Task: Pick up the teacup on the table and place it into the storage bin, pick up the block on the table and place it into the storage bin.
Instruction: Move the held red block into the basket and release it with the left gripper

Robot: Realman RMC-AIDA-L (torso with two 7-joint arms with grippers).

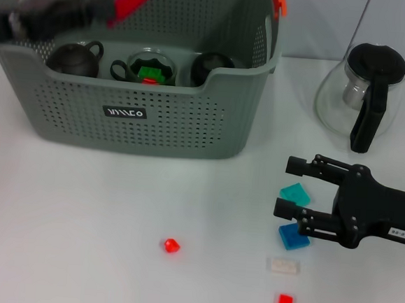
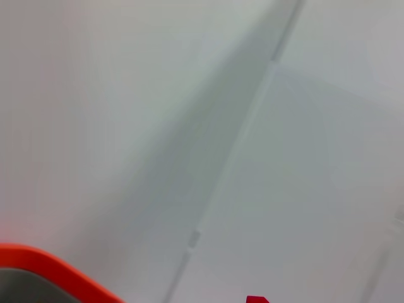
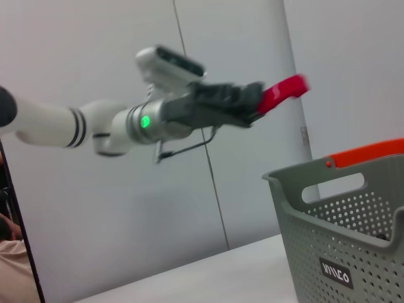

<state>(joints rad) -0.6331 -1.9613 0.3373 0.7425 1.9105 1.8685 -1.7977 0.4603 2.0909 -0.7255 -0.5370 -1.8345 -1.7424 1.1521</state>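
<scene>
1. The grey perforated plastic storage bin (image 1: 156, 120) with orange handle clips stands at the table's far left.
2. The left gripper (image 1: 105, 9) hangs above the bin's rear, its fingers closed on a flat red block (image 1: 128, 2); the right wrist view shows the block (image 3: 282, 93) high over the bin rim (image 3: 278, 180).
3. Inside the bin sit two dark vessels (image 1: 75, 59) and a glass cup (image 1: 151, 68) holding small green and red pieces.
4. The right gripper (image 1: 291, 188) hovers at the table's right, fingers apart and empty, beside a teal block (image 1: 295, 194) and a blue block (image 1: 293, 236).
5. A glass teapot (image 1: 361, 94) with black lid stands far right.
</scene>
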